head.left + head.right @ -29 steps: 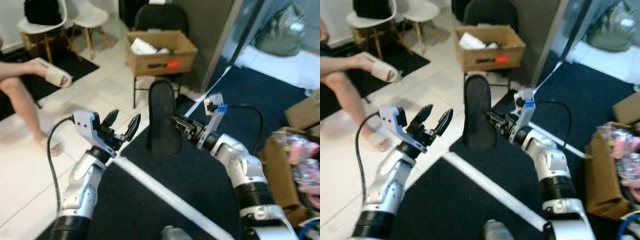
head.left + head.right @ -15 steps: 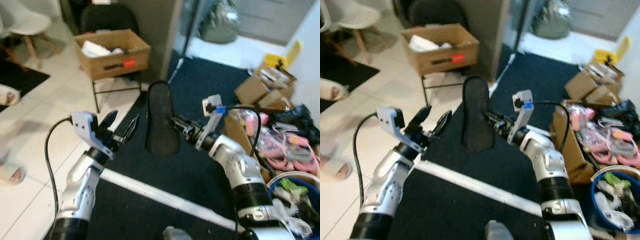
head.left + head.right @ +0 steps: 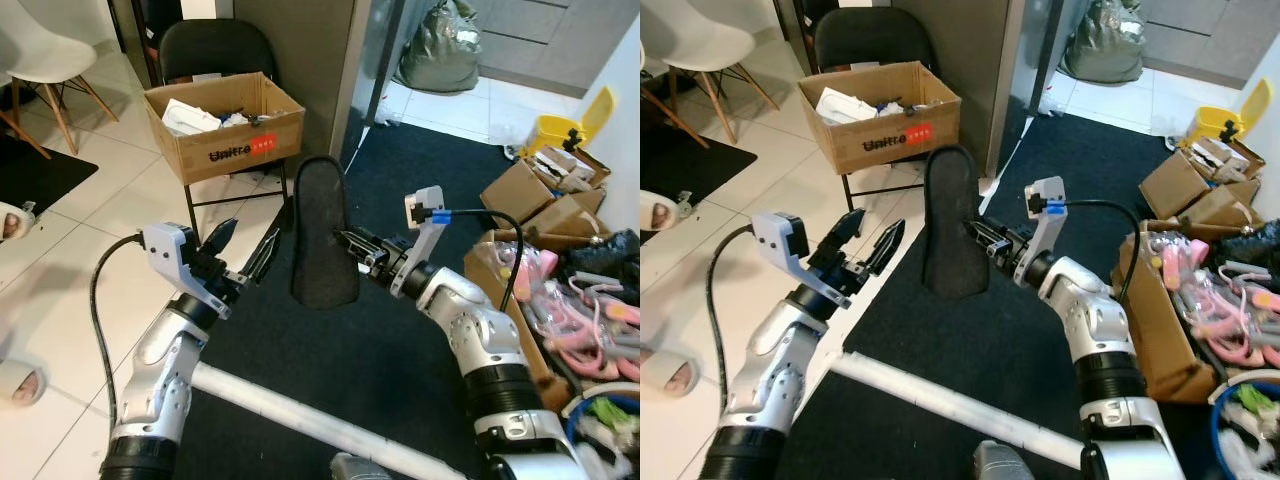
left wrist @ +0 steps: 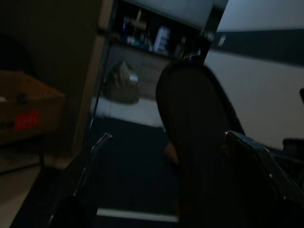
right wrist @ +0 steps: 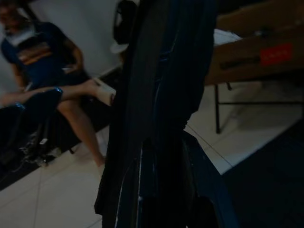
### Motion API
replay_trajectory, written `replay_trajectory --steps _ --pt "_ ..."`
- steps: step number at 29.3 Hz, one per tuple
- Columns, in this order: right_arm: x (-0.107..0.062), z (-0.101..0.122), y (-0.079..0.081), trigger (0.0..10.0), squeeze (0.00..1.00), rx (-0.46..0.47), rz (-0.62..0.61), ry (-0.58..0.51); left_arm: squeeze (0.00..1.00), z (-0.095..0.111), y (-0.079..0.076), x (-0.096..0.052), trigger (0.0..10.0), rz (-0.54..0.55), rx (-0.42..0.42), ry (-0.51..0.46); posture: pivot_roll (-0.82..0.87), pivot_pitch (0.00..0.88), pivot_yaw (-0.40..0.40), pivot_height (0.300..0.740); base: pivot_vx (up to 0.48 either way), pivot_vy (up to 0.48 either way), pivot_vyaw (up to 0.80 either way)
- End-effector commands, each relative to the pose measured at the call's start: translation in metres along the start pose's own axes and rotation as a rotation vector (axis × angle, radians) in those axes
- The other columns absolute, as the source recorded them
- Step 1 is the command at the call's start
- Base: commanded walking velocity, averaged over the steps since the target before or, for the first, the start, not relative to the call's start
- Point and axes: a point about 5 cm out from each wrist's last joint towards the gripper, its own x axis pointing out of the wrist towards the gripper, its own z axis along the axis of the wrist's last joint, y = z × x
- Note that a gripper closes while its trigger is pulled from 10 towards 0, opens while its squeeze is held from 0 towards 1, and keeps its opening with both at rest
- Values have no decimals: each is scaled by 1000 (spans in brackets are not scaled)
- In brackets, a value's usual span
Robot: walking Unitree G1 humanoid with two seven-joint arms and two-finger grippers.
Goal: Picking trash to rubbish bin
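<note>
A black slipper (image 3: 320, 235) stands upright in the air in front of me, flat of the sole toward me. My right gripper (image 3: 352, 245) is shut on its right edge at about mid-height. In the right wrist view the slipper (image 5: 161, 95) rises between the dark fingers. My left gripper (image 3: 252, 234) is open just left of the slipper, apart from it. Its two fingers (image 4: 90, 156) frame the slipper (image 4: 199, 142) in the left wrist view. A blue bin (image 3: 1222, 408) with rubbish in it sits at the lower right edge.
An open cardboard box (image 3: 225, 125) full of paper rests on a black chair. A white strip (image 3: 300, 415) crosses the dark carpet. Cardboard boxes (image 3: 520, 190) and pink clutter crowd the right. A seated person (image 5: 42, 52) and a sandalled foot (image 3: 15, 220) are at the left.
The camera has swung right, so the seated person slid out to the left and the boxes and blue bin came in. Both arms keep their pose, slipper still held.
</note>
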Motion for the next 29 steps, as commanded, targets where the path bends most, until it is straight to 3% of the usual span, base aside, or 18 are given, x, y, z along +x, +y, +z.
replay_trajectory --steps 1,29 --pt "-2 9 -3 10000 0 -15 -12 -30 0 2 -2 3 10000 -23 10 -4 -28 0 -37 740 480 0 0" --pt "-2 7 -3 10000 0 -20 -14 -25 0 0 -3 2 10000 -29 22 0 -6 0 -55 740 480 0 0"
